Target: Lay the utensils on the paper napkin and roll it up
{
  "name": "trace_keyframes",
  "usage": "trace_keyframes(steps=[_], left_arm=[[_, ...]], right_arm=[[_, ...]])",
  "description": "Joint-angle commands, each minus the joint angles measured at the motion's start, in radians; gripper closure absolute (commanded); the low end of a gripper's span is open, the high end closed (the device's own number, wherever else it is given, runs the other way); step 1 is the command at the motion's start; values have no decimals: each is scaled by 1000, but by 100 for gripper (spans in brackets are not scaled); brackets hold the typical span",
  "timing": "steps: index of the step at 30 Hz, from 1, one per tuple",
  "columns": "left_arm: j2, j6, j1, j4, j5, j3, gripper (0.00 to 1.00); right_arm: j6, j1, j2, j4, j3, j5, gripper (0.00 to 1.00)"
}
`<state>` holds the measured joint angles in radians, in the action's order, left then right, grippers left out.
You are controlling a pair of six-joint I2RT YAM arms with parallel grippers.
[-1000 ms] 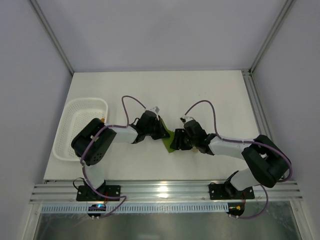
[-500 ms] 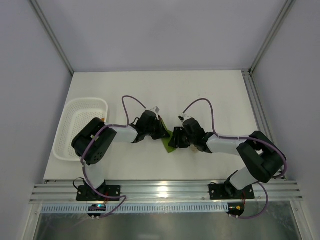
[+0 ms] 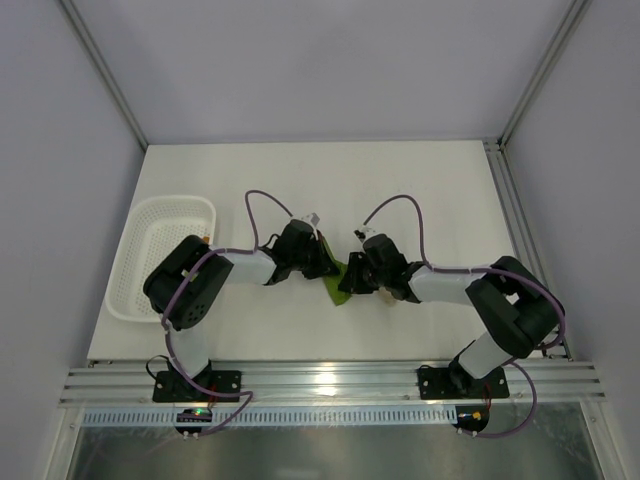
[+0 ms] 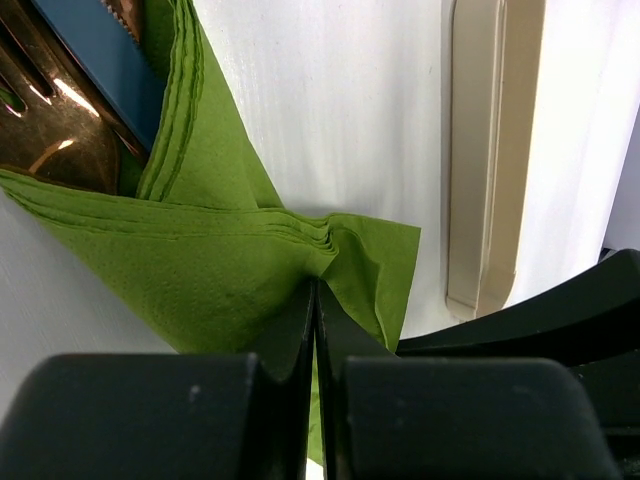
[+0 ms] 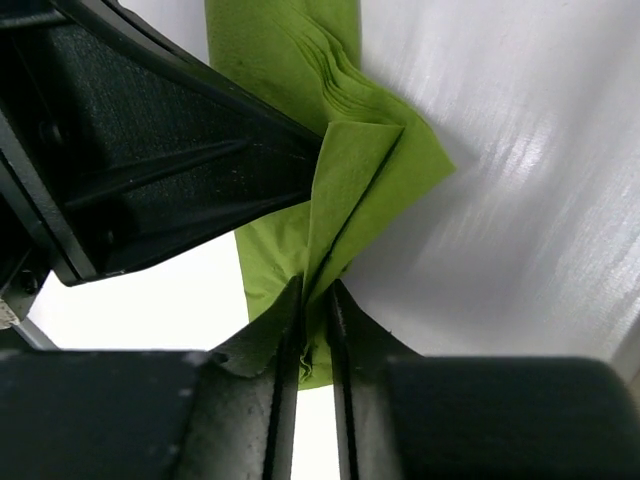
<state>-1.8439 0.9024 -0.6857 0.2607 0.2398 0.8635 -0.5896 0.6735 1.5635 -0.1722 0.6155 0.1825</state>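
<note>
The olive-green paper napkin (image 4: 230, 260) lies folded over, with both grippers pinching it. Shiny copper-brown utensils (image 4: 50, 130) poke out of its fold at the top left of the left wrist view; most of their length is hidden. My left gripper (image 4: 316, 290) is shut on a bunched fold of the napkin. My right gripper (image 5: 315, 295) is shut on another pleated edge of the napkin (image 5: 340, 190), right beside the left gripper's black body (image 5: 150, 170). In the top view both grippers (image 3: 328, 266) (image 3: 352, 282) meet over the napkin (image 3: 338, 286) at mid-table.
A white mesh basket (image 3: 175, 202) stands at the table's left edge. A pale beige oblong piece (image 4: 490, 150) lies just beyond the napkin in the left wrist view. Metal rails run along the table's near edge (image 3: 330, 380).
My right gripper has slid a little left toward the left gripper, and its jaws have closed onto the napkin's edge. The left gripper has stayed put, still pinching the napkin.
</note>
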Motion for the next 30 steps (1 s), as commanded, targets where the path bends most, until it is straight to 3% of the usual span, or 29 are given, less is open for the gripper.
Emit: trace_keyframes(steps=[1,6,11,20,27,30], left_arm=[[-8,-43,2,-83,3,12,100],[64,-48,0,-129,-32,11,100],[216,-45,2,-231,-94,-18,97],[412,52,31,-397,-145,-109,76],[494,138,40,-267,-93,-250,52],[506,168,40,-221,-79,-285,48]], right_arm=[[-6,1,35,11,-23,11,84],[-71,1,52,-62,-37,70,96],[-154,0,47,-99,-52,103,97],[-295,1,9,-202,-109,150,97],[-395,1,-48,-254,-143,170,96],[-421,1,-74,-251,-148,167,97]])
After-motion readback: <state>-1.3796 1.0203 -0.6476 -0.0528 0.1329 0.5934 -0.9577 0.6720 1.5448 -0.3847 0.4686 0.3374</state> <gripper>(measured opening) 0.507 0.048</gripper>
